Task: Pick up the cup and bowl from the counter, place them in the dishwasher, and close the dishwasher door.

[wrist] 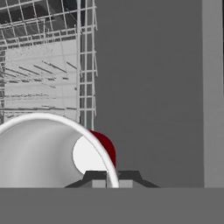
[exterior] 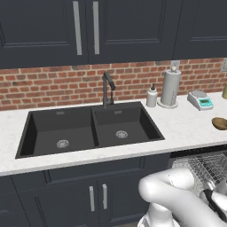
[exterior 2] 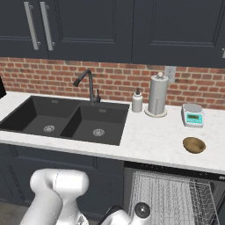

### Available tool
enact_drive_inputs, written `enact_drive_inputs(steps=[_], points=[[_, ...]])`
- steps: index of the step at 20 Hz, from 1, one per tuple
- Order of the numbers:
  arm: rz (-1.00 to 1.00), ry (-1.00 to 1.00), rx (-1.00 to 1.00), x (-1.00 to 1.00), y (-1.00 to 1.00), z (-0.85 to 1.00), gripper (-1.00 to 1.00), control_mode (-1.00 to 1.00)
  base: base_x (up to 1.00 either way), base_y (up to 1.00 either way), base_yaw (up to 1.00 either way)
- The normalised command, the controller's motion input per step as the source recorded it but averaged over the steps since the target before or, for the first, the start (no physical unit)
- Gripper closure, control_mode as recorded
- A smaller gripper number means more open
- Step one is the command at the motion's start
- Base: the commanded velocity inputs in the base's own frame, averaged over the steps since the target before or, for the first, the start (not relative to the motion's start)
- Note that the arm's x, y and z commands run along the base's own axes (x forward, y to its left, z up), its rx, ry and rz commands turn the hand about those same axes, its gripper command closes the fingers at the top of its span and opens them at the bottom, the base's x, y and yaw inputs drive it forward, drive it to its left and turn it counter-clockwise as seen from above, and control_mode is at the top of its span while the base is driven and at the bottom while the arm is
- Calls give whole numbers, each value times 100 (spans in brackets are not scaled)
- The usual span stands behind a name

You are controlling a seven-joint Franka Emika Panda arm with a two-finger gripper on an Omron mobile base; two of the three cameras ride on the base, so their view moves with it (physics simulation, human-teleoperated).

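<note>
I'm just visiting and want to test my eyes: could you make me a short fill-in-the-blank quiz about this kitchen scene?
1. The brown bowl sits on the white ____.
2. The hand is closed on the rim of a ____ cup.
3. The dishwasher is ____, its wire rack showing.
4. The wall behind the faucet is made of ____.

Missing words: counter; red; open; brick

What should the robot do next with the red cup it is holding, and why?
Probably move the cup across over the wire rack, then lower it and let go. The gripper pinches the cup's rim, with the open dishwasher's rack just beyond. The bowl waits on the counter.
</note>
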Motion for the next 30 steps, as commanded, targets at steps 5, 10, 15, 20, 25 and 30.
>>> enact_drive_inputs(steps=[5,10,15,20,25,30], points=[[0,0,0,9,0,-20,100,-100,0,0,0],[0,0,0,27,0,-4,100,-100,0,0,0],[0,0,0,29,0,-1,100,-100,0,0,0],[0,0,0,16,0,-28,100,-100,0,0,0],[0,0,0,16,-3,-34,100,-100,0,0,0],[0,0,1,4,-17,-18,100,-100,0,0,0]])
